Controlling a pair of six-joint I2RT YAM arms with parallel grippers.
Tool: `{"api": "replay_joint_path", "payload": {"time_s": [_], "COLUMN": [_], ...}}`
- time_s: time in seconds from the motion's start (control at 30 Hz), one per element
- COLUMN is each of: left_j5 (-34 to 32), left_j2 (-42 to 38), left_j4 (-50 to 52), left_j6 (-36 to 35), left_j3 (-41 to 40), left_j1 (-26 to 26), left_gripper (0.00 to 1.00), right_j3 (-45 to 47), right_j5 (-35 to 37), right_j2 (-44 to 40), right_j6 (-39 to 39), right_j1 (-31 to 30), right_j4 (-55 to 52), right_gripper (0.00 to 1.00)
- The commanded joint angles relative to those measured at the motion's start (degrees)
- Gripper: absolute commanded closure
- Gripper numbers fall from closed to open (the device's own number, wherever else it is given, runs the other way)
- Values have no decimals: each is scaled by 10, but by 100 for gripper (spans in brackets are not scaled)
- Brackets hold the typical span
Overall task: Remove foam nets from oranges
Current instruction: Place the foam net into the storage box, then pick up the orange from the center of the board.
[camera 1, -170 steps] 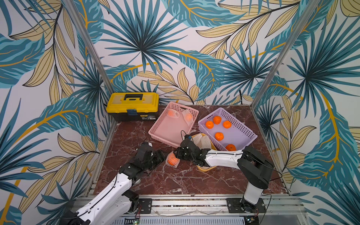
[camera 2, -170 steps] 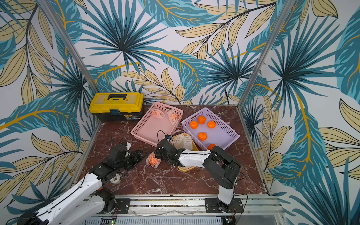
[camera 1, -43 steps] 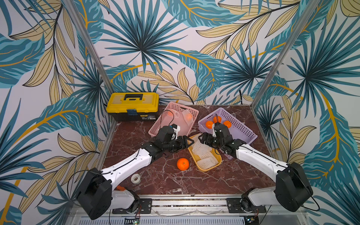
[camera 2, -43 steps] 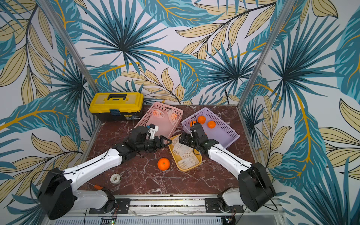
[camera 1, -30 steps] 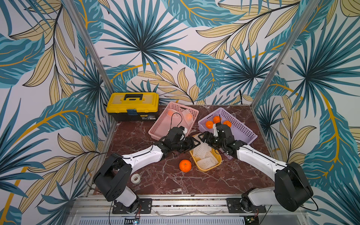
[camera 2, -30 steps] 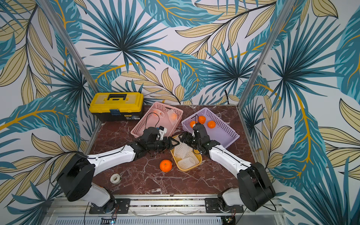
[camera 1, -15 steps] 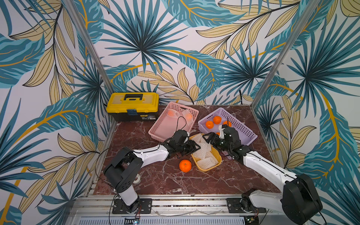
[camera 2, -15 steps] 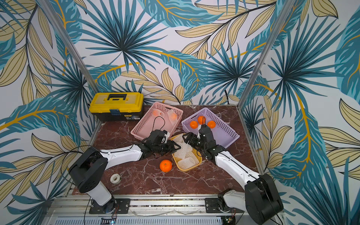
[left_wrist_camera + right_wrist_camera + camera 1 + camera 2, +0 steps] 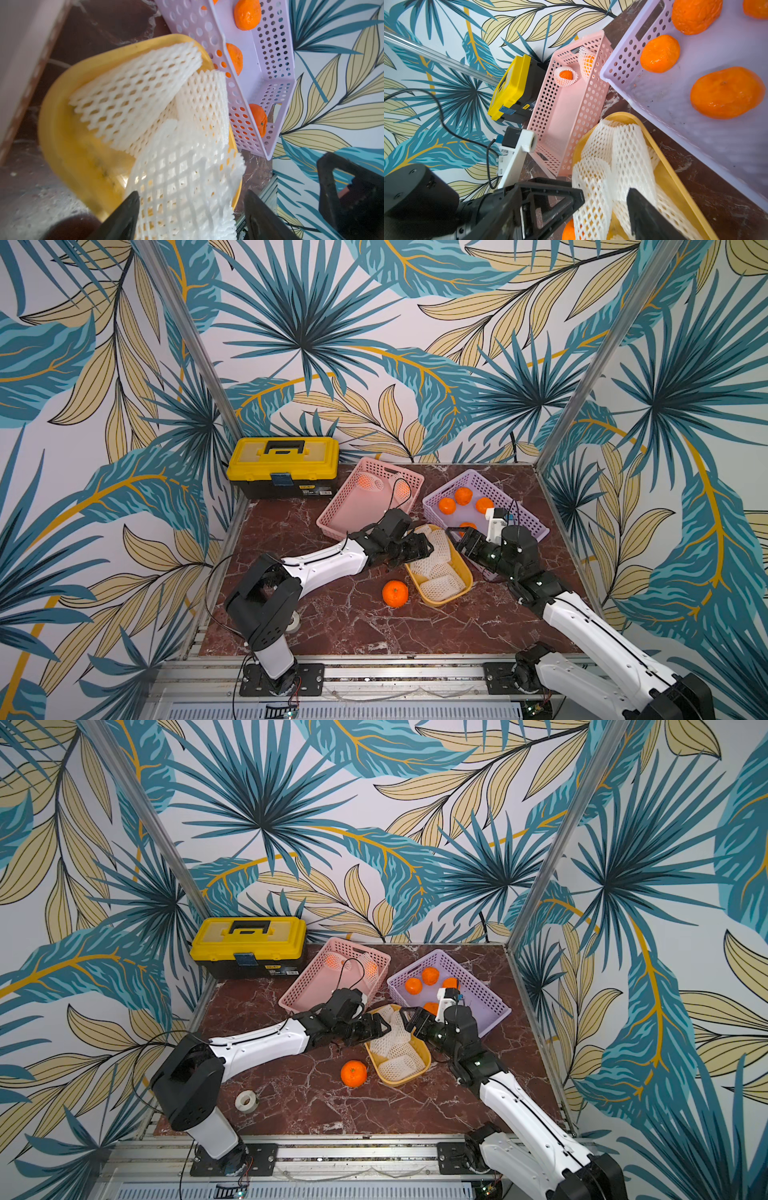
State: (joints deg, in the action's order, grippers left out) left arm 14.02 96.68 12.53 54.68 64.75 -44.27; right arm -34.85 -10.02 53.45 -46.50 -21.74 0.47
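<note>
My left gripper (image 9: 422, 549) (image 9: 191, 207) hangs open over the far end of the yellow tray (image 9: 441, 602). A white foam net (image 9: 182, 182) lies loose between its spread fingers. Several more empty foam nets (image 9: 440, 572) (image 9: 629, 158) fill the tray. My right gripper (image 9: 455, 537) (image 9: 575, 216) faces it across the tray, open and holding nothing. One bare orange (image 9: 395, 593) (image 9: 353, 1073) sits on the table just left of the tray. Several bare oranges (image 9: 457, 495) rest in the purple basket (image 9: 528, 514). Two oranges still in nets (image 9: 365, 481) (image 9: 402, 489) sit in the pink basket (image 9: 349, 510).
A yellow toolbox (image 9: 284, 466) stands at the back left against the wall. A white tape roll (image 9: 246, 1101) lies near the left arm's base. The baskets and tray crowd the middle and back right. Metal posts and patterned walls close in three sides.
My left gripper has pushed further over the tray with the net, and its jaws now stand apart. My right gripper has drawn slightly back toward the right. The bare orange has not moved.
</note>
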Motion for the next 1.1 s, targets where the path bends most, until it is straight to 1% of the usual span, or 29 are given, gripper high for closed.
{"api": "replay_joint_path", "payload": {"time_s": [0.0, 0.1, 0.23, 0.37, 0.43, 0.53, 0.6, 0.63, 0.67, 0.7, 0.73, 0.77, 0.83, 0.93, 1.07], "left_j5": [-17, -26, -41, -75, -99, -129, -151, -161, -168, -169, -190, -197, -205, -193, -187], "left_j2": [-37, -58, -83, -117, -140, -182, -217, -234, -252, -272, -285, -302, -328, -357, -372], "left_j4": [51, 71, 92, 133, 155, 177, 182, 183, 189, 198, 209, 226, 257, 299, 356], "left_j6": [-30, -36, -45, -66, -78, -87, -93, -97, -98, -99, -100, -100, -101, -112, -167], "left_j3": [19, 16, 15, 27, 34, 32, 19, 11, 4, -2, -5, -6, -5, 5, 40], "left_j1": [-5, -6, -6, -4, 1, 22, 42, 51, 64, 79, 92, 108, 137, 184, 226], "left_gripper": [14, 9, 6, 3, 1, 0, 1, 0, 0, 0, 0, 0, 0, 1, 1], "right_j3": [22, 25, 29, 13, -6, -55, -90, -101, -113, -126, -138, -154, -185, -233, -294], "right_j5": [-30, -48, -66, -79, -51, 40, 95, 111, 122, 136, 150, 169, 198, 211, 259], "right_j2": [-17, -25, -36, -29, -15, 24, 61, 79, 95, 116, 134, 157, 206, 283, 367], "right_j6": [22, 25, 31, 53, 76, 123, 125, 123, 122, 122, 123, 124, 116, 100, 85], "right_j1": [0, -1, -3, -30, -73, -176, -226, -239, -268, -289, -307, -328, -357, -384, -410], "right_j4": [-5, -12, -15, -32, -63, -123, -180, -194, -203, -212, -221, -233, -258, -294, -351], "right_gripper": [19, 21, 22, 23, 23, 24, 27, 28, 30, 30, 30, 30, 30, 30, 28]}}
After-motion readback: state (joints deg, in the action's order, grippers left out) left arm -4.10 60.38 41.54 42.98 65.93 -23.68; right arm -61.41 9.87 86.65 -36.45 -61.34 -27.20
